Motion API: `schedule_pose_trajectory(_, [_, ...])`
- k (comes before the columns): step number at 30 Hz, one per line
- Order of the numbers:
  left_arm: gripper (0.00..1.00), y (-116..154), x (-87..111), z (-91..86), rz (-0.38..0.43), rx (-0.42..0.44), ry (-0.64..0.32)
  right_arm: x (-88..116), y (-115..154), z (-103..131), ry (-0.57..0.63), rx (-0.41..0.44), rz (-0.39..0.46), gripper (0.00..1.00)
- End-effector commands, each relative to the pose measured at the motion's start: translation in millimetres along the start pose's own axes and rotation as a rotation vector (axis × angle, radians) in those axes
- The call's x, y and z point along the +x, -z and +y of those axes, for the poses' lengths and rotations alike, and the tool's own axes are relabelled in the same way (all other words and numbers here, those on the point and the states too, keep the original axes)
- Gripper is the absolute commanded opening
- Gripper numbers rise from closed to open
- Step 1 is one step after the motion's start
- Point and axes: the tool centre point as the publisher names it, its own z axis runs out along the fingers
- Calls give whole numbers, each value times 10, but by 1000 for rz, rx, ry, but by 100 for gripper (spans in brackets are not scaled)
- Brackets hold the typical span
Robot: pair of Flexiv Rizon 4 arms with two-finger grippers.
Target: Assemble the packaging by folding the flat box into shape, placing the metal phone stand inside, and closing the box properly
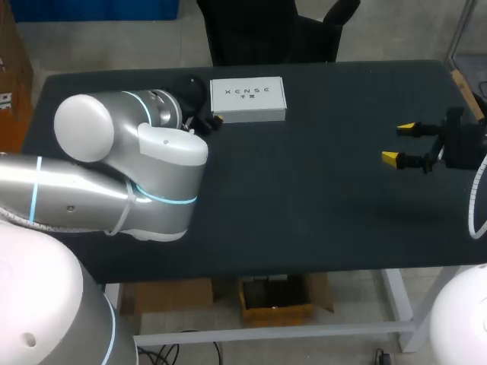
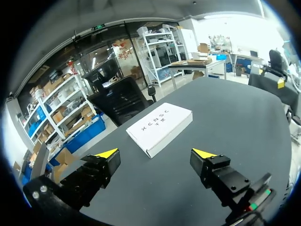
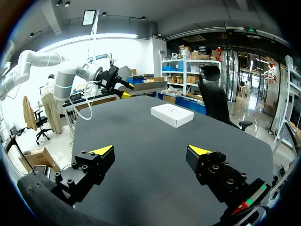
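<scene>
Occlusion noted first: in the head view our left arm (image 1: 129,179) lies across the left part of the table (image 1: 304,205). Its wrist covers most of the left gripper (image 2: 154,153). There we see only dark parts and a speck of yellow just left of the box (image 1: 247,99). Our right arm (image 1: 463,144) is cut off at the right edge, so we see little more than its black wrist and the right gripper (image 1: 399,143).

Container: the box is white and flat. It lies on the far side of the table, midway across, broad face up. It is closed on every side that shows. We cannot tell what it holds, since no view looks inside. There is print on its top face, which we did not read.

Left arm: it comes in from the near left and bends at a large elbow, with the wrist ending beside the box. The left wrist view shows its fingers (image 2: 107,154) spread wide with nothing gripped. The box lies ahead of them, one corner turned toward the gap, near both yellow tips but apart from them.

Right arm: the gripper hangs over the right part of the table, well apart from the box, pointing left. Its fingers (image 3: 102,150) stand wide and hold nothing, one tip farther back than the other in the head view. The right wrist view shows bare table between the fingers, with the box well ahead toward the far edge.
</scene>
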Motion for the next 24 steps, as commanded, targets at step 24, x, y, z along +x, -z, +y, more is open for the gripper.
schedule_pose_trajectory(24, [100, 71, -81, 172, 332, 64, -208, 0, 15, 0, 0, -2, 3, 100])
